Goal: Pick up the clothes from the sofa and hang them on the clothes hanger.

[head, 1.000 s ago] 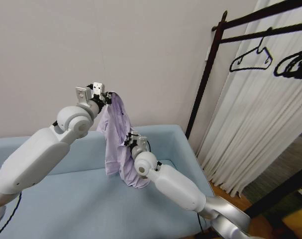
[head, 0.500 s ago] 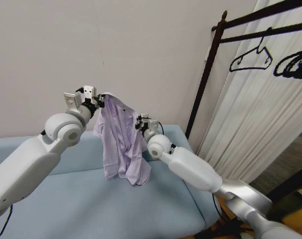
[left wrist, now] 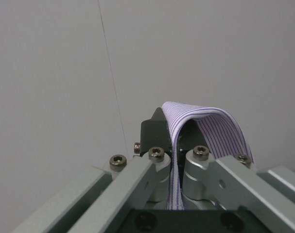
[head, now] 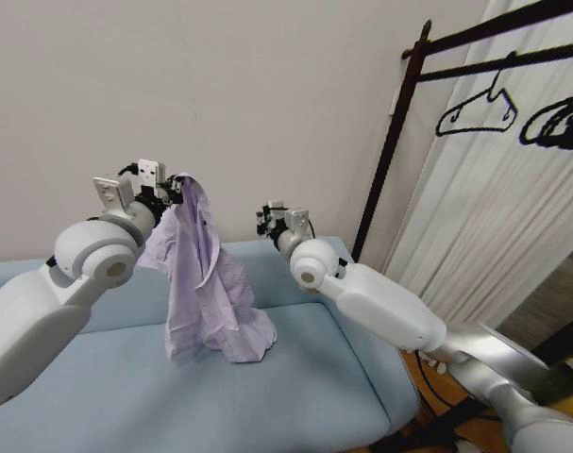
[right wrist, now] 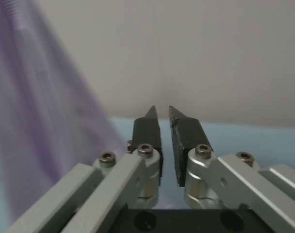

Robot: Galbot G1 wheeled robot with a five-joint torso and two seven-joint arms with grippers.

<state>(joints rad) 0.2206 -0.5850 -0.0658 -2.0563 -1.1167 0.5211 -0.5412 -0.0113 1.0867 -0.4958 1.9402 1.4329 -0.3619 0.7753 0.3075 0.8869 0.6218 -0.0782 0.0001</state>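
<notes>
**Shirt up off the sofa, pinched by the left gripper alone**

Head view. Holds the lilac striped shirt (head: pixel 206 293) aloft with the left gripper (head: pixel 176 192), left of centre in the frame, clamped tight on the top fold of the cloth. Drapes down from there in loose folds, lower hem close over the seat of the pale blue sofa (head: pixel 343 377); cannot tell whether touching. Puts the right gripper (head: pixel 272 215) at mid-frame, just right of the shirt and apart from it, above the sofa back. Adds, at the upper right, a dark clothes rack (head: pixel 390 142) with a thin black hanger (head: pixel 475 109) on its bar, in front of a white curtain (head: pixel 494 245).

Left wrist view. Pinches a band of striped cloth between the fingers (left wrist: pixel 154 130). Arches up and over toward the right of the frame, against a plain wall (left wrist: pixel 55 73).

Right wrist view. Sets the black pads (right wrist: pixel 147 133) only a narrow slit apart, with nothing between. Leaves the shirt as a purple blur at the left of the frame, clear of the pads, with a strip of blue sofa beyond them under the wall.
</notes>
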